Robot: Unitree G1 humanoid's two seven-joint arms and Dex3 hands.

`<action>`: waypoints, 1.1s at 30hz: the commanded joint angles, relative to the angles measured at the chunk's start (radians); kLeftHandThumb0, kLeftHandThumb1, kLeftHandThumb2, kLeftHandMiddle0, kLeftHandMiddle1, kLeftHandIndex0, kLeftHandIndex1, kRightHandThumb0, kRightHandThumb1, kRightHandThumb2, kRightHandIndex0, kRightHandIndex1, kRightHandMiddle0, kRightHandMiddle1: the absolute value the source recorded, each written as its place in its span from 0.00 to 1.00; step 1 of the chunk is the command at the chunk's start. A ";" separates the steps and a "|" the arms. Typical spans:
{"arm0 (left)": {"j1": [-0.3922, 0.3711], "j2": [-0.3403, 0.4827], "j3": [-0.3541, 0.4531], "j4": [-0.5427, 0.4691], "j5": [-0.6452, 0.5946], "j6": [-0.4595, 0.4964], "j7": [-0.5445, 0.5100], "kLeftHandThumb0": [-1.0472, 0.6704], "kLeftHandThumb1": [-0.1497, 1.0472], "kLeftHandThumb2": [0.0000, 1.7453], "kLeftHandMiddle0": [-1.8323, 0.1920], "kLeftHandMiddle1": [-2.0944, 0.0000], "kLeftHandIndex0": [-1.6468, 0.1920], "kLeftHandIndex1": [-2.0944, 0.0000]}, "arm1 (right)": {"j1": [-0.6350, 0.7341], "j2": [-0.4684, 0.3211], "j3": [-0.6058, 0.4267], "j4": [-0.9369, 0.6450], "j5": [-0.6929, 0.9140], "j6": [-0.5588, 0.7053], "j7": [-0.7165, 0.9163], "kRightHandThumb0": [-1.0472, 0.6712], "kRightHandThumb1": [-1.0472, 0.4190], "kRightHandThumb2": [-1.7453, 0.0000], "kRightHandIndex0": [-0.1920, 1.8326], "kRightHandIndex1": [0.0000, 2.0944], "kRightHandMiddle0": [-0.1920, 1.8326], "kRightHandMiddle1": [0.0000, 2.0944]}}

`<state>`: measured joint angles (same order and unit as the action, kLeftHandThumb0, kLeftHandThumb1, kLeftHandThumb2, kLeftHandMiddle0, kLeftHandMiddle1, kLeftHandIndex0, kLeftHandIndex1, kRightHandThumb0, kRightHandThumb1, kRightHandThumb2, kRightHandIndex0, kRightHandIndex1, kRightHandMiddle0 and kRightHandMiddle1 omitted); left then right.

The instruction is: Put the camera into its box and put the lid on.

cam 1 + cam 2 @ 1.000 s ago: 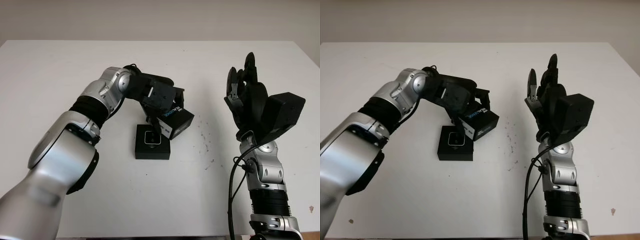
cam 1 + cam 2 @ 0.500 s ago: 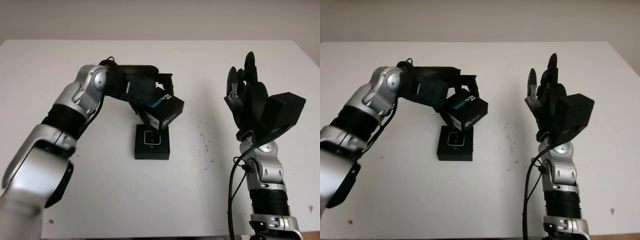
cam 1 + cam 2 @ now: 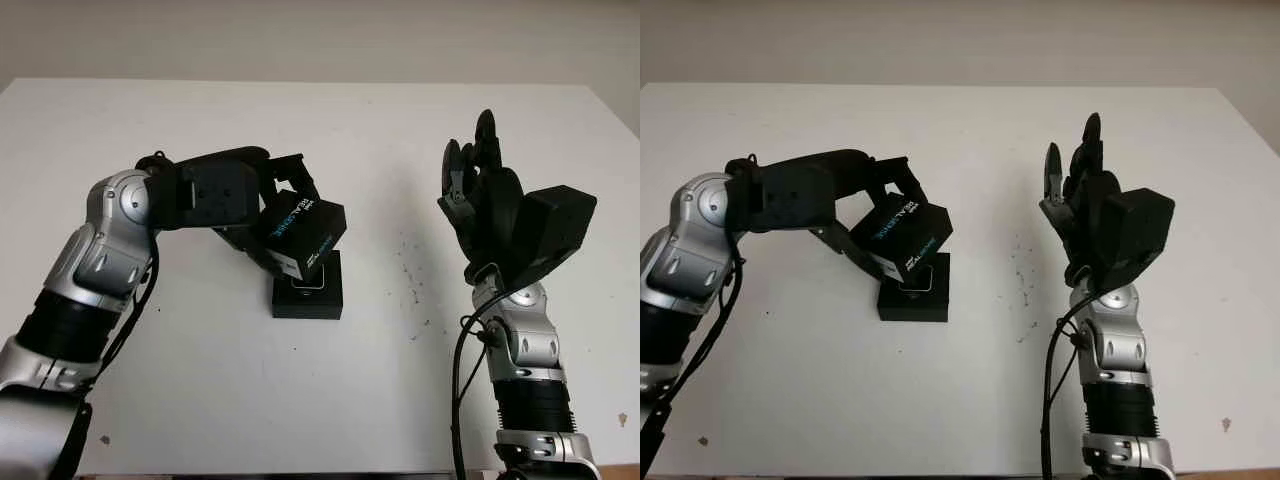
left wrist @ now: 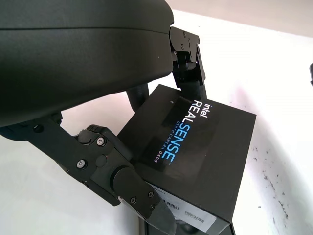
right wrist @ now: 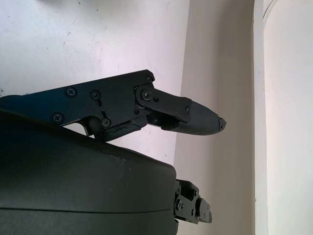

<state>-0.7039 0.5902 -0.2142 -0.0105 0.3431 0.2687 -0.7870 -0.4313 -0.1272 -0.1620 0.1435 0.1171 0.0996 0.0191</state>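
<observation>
I've got the lid (image 3: 303,233) pinched in my left hand (image 3: 262,215), tilted just above the box (image 3: 306,297) holding the camera (image 3: 305,287). Feels light, stiff cardboard, so edge grip. Right hand (image 3: 487,200) open, raised well off to the side.

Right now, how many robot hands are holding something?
1. The left hand grips the lid, tilted just above the box. The right hand is open, raised at the table's right side.

Stereo head pair looking down at one shared table (image 3: 330,400) — wrist cameras close behind each hand
</observation>
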 commanded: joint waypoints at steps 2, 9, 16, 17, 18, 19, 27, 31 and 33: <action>0.023 0.015 0.004 -0.079 0.016 0.106 -0.007 0.40 1.00 0.09 0.71 0.16 0.74 0.23 | 0.008 -0.008 0.006 -0.006 -0.005 -0.007 0.010 0.30 0.00 0.63 0.00 0.00 0.00 0.00; 0.040 -0.011 -0.006 -0.172 0.052 0.335 0.034 0.39 1.00 0.09 0.72 0.16 0.72 0.21 | 0.011 0.009 0.009 -0.007 -0.004 0.000 0.002 0.30 0.00 0.65 0.00 0.00 0.00 0.00; 0.057 -0.017 -0.025 -0.191 0.068 0.405 0.085 0.42 1.00 0.10 0.74 0.16 0.75 0.21 | 0.020 0.012 0.020 -0.006 -0.009 -0.012 0.007 0.30 0.00 0.64 0.00 0.00 0.00 0.00; 0.061 -0.018 -0.029 -0.192 0.072 0.416 0.092 0.43 1.00 0.10 0.74 0.16 0.75 0.21 | 0.021 0.010 0.021 -0.005 -0.009 -0.015 0.010 0.30 0.00 0.64 0.00 0.00 0.00 0.00; 0.066 -0.019 -0.036 -0.195 0.079 0.428 0.099 0.43 1.00 0.10 0.74 0.15 0.75 0.20 | 0.022 0.010 0.022 -0.004 -0.010 -0.018 0.012 0.30 0.00 0.64 0.00 0.00 0.00 0.00; 0.068 -0.018 -0.040 -0.196 0.082 0.436 0.104 0.43 1.00 0.11 0.73 0.15 0.74 0.20 | 0.022 0.010 0.022 -0.003 -0.010 -0.020 0.012 0.30 0.00 0.64 0.00 0.00 0.00 0.00; 0.115 -0.009 -0.108 -0.257 0.130 0.542 0.108 0.43 1.00 0.10 0.73 0.21 0.79 0.28 | 0.020 0.023 0.025 0.005 -0.005 -0.027 0.013 0.30 0.00 0.64 0.00 0.00 0.00 0.00; 0.125 -0.013 -0.121 -0.282 0.121 0.597 0.091 0.44 1.00 0.09 0.72 0.19 0.78 0.28 | 0.020 0.037 0.026 0.010 -0.009 -0.031 0.000 0.30 0.00 0.64 0.00 0.00 0.00 0.00; 0.123 -0.013 -0.123 -0.284 0.111 0.620 0.083 0.43 1.00 0.09 0.71 0.18 0.77 0.26 | 0.018 0.041 0.026 0.014 -0.009 -0.033 -0.005 0.30 0.00 0.65 0.00 0.01 0.00 0.01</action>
<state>-0.5840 0.5768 -0.3288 -0.2751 0.4595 0.8770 -0.6970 -0.4121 -0.0888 -0.1327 0.1516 0.1100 0.0814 0.0173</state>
